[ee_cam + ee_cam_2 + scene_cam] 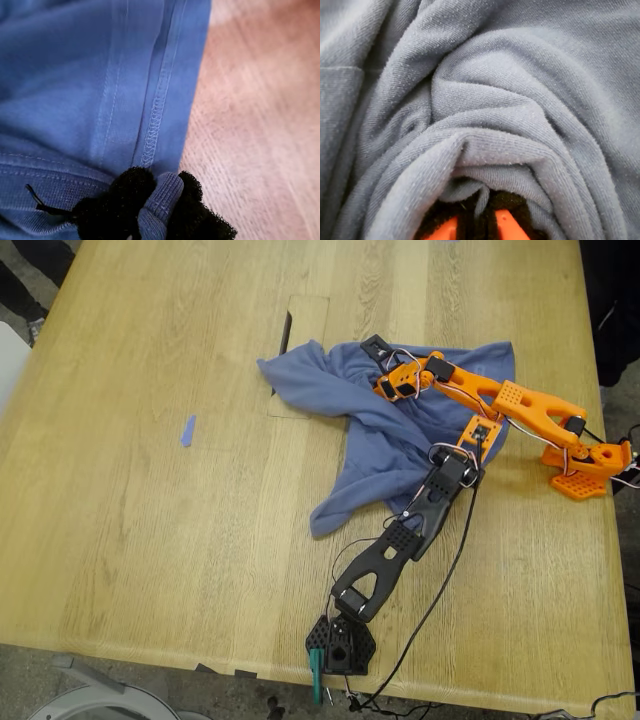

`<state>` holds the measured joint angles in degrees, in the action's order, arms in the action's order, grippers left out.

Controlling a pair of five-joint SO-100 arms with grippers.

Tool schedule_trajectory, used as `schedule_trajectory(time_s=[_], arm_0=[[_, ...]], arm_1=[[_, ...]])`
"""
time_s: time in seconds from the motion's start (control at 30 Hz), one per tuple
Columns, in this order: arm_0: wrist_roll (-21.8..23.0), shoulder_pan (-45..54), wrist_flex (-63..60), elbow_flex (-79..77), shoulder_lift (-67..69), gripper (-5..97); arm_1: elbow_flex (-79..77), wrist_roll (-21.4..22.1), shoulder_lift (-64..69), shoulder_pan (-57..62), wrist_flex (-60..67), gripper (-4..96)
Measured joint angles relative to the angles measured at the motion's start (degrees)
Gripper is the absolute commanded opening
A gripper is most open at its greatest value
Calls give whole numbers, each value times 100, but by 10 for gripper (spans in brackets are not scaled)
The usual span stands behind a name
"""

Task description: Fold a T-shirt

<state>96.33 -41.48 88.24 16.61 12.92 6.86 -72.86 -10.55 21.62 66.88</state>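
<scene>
Slate-blue T-shirt (100, 90) pinched between fingers (115, 205)

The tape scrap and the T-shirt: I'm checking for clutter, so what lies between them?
Only bare table, as the exterior view shows: nothing sits between the tape scrap and the T-shirt.

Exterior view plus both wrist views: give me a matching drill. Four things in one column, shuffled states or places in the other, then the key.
Things
1. T-shirt
2. tape scrap
3. my first gripper
4. my second gripper

States or places
A. orange fingers, a fold of bunched cloth between them
B. lies alone on bare wood, toward the exterior view's left
C. black fuzzy pads pinching a ribbed fold beside the stitched hem
D. crumpled on the table, unfolded, under both arms

Pairs: 1-D, 2-B, 3-C, 4-A
</scene>
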Motion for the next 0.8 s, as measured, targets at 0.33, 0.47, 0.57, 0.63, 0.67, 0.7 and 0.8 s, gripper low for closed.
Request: schedule_trajectory(time_s=[0.33,0.47,0.57,0.63,0.67,0.7,0.8], arm_0=[[0,114,-35,9,-105,492],[0,123,132,0,-62,541],[0,132,554,0,158,552],[0,141,782,0,352,559],[0,167,914,0,466,565],[0,185,1037,0,589,567],[0,202,1310,0,914,567]], arm_1=[[0,0,-53,0,123,0],[0,0,-79,9,202,0],[0,0,-105,9,229,0],[0,0,-105,9,237,0],[0,0,-105,9,237,0],[0,0,-105,-9,237,0],[0,0,-114,-35,255,0]])
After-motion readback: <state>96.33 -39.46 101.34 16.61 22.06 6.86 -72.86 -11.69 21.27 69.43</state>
